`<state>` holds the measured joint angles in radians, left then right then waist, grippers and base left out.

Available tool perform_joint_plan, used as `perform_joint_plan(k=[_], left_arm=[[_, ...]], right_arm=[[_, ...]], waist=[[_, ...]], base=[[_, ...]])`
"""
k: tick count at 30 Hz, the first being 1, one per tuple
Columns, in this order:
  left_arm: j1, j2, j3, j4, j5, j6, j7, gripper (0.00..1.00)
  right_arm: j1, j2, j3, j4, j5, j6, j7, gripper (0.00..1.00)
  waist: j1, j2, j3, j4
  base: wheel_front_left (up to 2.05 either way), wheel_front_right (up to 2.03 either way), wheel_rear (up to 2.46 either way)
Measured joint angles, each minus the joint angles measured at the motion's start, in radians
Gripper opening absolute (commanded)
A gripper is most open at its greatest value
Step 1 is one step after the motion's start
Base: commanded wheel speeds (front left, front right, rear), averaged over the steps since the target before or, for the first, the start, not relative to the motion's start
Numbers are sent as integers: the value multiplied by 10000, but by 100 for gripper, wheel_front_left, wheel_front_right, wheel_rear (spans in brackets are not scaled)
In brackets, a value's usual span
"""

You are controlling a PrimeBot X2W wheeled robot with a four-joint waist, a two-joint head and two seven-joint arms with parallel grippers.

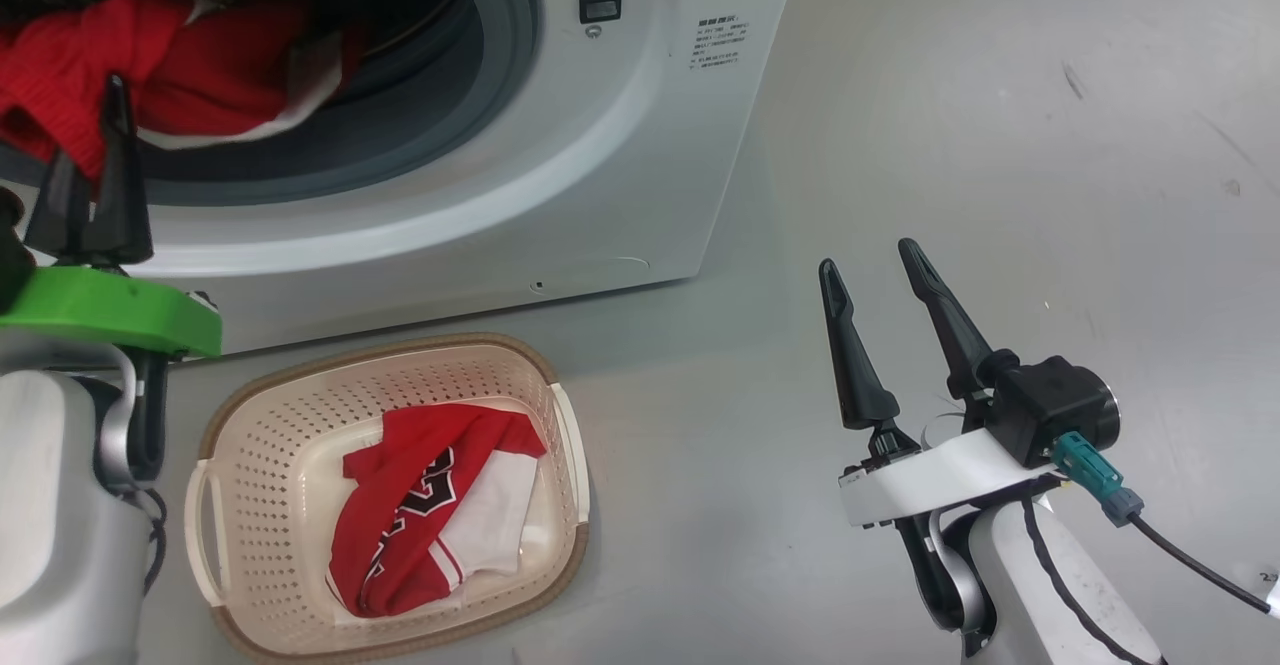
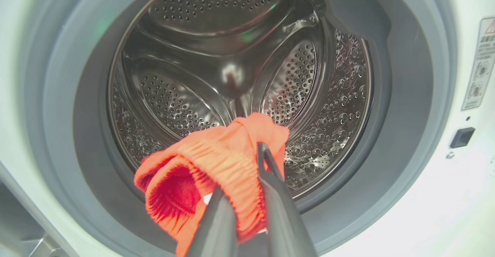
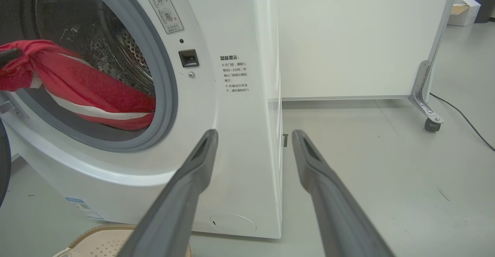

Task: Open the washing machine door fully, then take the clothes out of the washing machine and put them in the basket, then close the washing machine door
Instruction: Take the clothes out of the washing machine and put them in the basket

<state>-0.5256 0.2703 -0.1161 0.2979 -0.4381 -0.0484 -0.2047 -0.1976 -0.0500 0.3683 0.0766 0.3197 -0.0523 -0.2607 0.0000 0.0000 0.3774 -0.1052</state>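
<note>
The washing machine point(image 1: 560, 175) stands open, its steel drum point(image 2: 232, 56) bare behind a red garment of the clothes point(image 1: 190, 75) that drapes over the grey gasket point(image 3: 162, 106). My left gripper point(image 1: 105, 120) is at the mouth, shut on a bunched fold of that garment point(image 2: 216, 160). The same garment point(image 3: 89, 94) hangs from the opening with a white stripe showing. Another red and white piece point(image 1: 430, 505) lies in the cream basket point(image 1: 240, 425) on the floor below the opening. My right gripper point(image 1: 870, 265) hovers open over bare floor to the right. A dark sliver of the washing machine door point(image 3: 3, 160) shows at the left edge.
Grey floor point(image 1: 1000, 145) stretches right of the machine. A white panel on a castor foot point(image 3: 429, 121) stands behind, with a cable point(image 3: 464, 121) trailing across the floor. The basket's rim point(image 3: 104, 230) lies well to the left of my right fingers point(image 3: 185, 187).
</note>
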Motion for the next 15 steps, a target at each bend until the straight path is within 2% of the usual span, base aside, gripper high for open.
perform_joint_plan(k=[15], left_arm=[[1448,-389,-395,-1868,385,345,-215,0]], right_arm=[[802,4,-295,98,-232,244,0,100]], waist=[[-1,0,-1154,752]], base=[[0,0,0]])
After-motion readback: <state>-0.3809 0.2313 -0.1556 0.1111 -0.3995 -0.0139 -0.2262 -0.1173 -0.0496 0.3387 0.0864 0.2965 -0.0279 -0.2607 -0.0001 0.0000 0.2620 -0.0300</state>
